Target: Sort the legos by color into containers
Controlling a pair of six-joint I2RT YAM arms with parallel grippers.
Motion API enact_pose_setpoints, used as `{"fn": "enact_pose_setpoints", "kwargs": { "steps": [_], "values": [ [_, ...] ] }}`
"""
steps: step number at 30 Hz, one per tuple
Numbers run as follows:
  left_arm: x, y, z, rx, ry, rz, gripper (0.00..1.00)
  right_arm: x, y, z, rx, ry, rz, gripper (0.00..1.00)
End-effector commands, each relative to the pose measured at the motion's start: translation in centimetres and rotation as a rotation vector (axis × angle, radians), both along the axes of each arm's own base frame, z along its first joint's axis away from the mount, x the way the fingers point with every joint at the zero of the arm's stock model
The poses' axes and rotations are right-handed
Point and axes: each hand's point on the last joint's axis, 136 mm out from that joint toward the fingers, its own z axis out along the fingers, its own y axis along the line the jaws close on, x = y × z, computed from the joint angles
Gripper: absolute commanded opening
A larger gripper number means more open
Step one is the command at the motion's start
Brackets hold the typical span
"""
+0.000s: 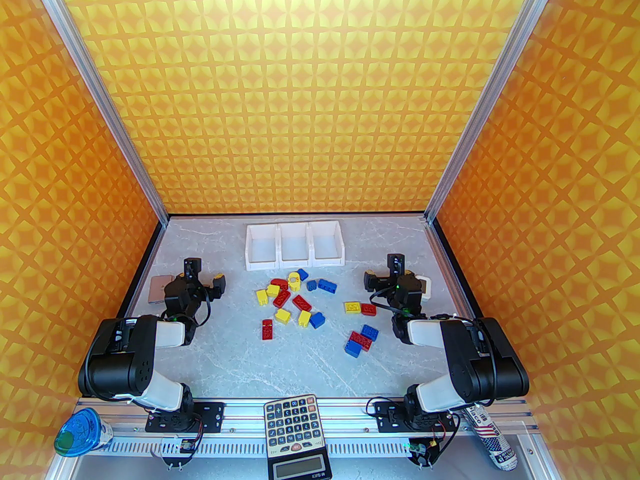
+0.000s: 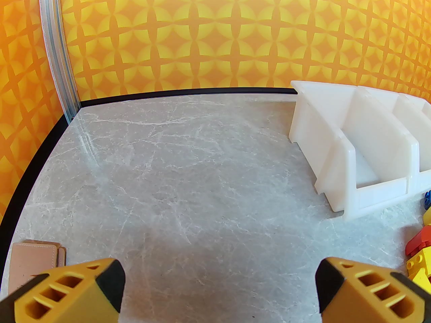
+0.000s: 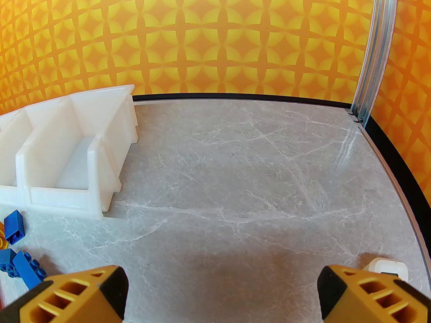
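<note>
Left gripper (image 2: 219,281): jaws stand wide apart with nothing between them; it hangs over the bare table (image 1: 300,363) at the left side, near a pink wallet (image 1: 160,288)
Right gripper (image 3: 222,281): also wide apart and empty, at the right side, just beside a small white device (image 1: 425,288)
Legos (image 1: 295,303): all lie on the table, most in a loose mixed heap in front of the bins, and a smaller group (image 1: 360,340) is nearer to the right arm
Containers (image 1: 295,264): three white bins in a row at the far side; they look empty
Progress: I judge that the sorting is not yet begun
Risk, wrong colour: many bricks touch each other, so closing fingers may take two at once or push a neighbour away
Risk, collision: both arms may reach for the middle heap together
Risk, side objects: a careless swing could knock the wallet or the device
Risk, release: a brick dropped from too high may bounce out of the bin
</note>
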Motion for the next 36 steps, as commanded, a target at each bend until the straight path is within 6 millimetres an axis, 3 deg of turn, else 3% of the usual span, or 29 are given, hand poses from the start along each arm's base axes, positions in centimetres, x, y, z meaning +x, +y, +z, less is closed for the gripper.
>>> {"fn": "enact_pose_setpoints", "kwargs": {
  "steps": [1,36],
  "values": [
    [0.24,0.08,0.43,0.007,-0.016,-0.009,0.99,0.13,0.14,0.32,-0.003,-0.017,0.011,0.98],
    [0.24,0.40,0.23,0.005,-0.007,0.007,0.99,0.12,0.13,0.29,-0.003,-0.017,0.010,0.98]
  ]
}}
